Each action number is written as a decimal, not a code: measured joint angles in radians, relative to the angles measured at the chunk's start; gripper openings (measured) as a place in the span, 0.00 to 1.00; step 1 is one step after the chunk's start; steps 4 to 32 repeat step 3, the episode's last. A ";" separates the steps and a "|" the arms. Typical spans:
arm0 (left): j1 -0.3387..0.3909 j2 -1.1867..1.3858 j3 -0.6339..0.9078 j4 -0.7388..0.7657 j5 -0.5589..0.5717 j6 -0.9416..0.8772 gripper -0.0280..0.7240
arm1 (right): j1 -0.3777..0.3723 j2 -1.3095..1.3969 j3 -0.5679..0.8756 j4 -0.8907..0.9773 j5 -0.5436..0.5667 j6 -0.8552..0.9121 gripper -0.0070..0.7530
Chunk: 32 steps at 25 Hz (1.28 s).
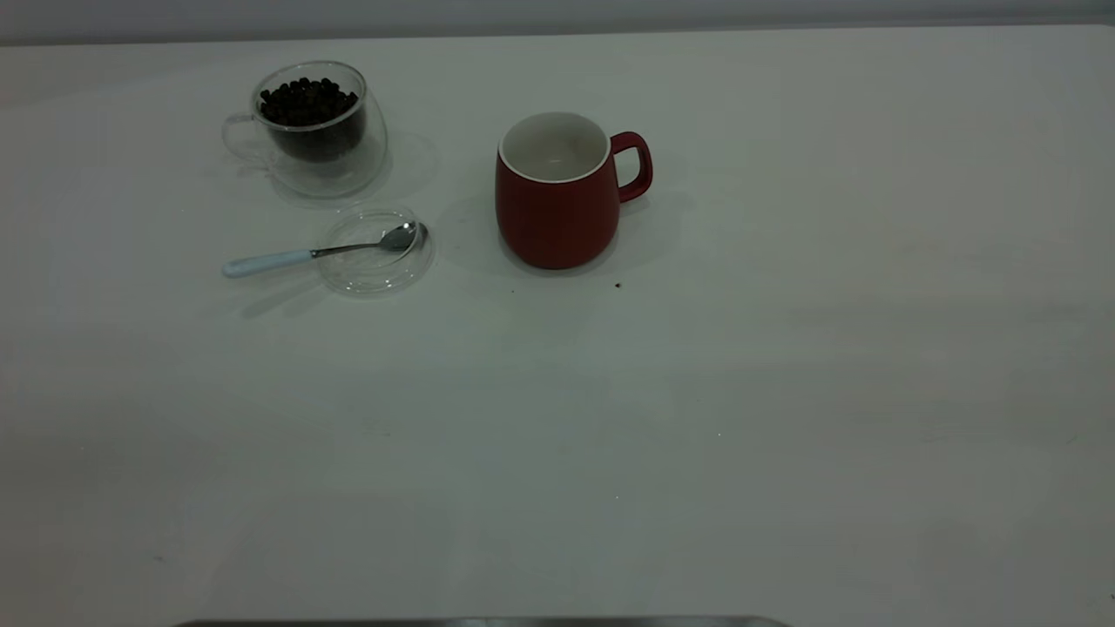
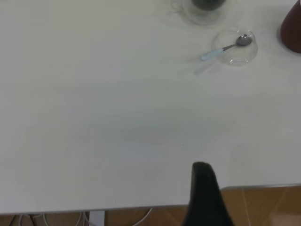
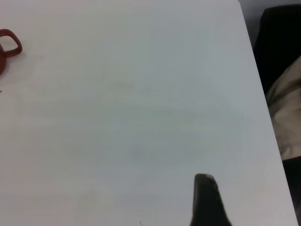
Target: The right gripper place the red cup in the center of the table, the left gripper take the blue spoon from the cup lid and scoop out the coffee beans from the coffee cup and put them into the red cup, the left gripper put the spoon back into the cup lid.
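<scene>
Red cup [image 1: 557, 196] mid-table, blue spoon [image 1: 318, 252] on cup lid [image 1: 375, 252], well apart from both jaws, grip state unclear.

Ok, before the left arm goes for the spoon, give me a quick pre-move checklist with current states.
1. Red cup upright near the table's middle: ok.
2. Blue spoon bowl resting in the cup lid, handle sticking out over the rim toward the left: ok.
3. Coffee cup upright behind the lid, holding coffee beans: ok.
4. Path between spoon and both cups free of arms: ok.
5. Red cup's inside holds no beans yet: ok.
6. Left gripper open for the grasp: cannot tell, only one finger shows.
</scene>
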 joint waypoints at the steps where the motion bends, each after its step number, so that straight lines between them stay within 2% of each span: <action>1: 0.000 0.000 0.000 0.000 0.000 0.000 0.78 | 0.000 0.000 0.000 0.000 0.000 0.000 0.67; 32: 0.000 0.000 0.000 -0.001 0.000 0.000 0.78 | 0.000 0.000 0.000 0.000 0.000 0.000 0.67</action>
